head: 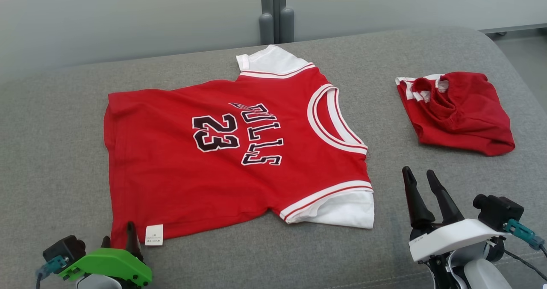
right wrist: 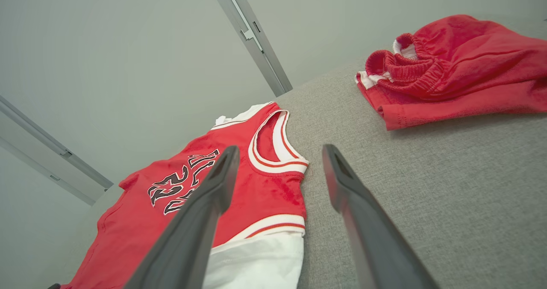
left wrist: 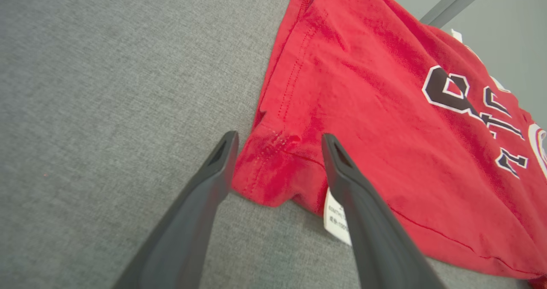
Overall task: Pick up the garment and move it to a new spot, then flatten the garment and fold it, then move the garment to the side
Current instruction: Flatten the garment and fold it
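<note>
where it lies flat, red jersey [head: 171,173] (white-sleeved) shows 23.

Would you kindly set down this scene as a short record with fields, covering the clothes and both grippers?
surface: grey cushion
jersey: red, number 23, spread flat, neck towards the robot's right
label: white, at the jersey's near hem
shorts: red, bunched, apart to the jersey's right
left gripper: open, at the jersey's near hem corner, nothing held
right gripper: open, over bare cushion near the white sleeve, nothing held
</note>
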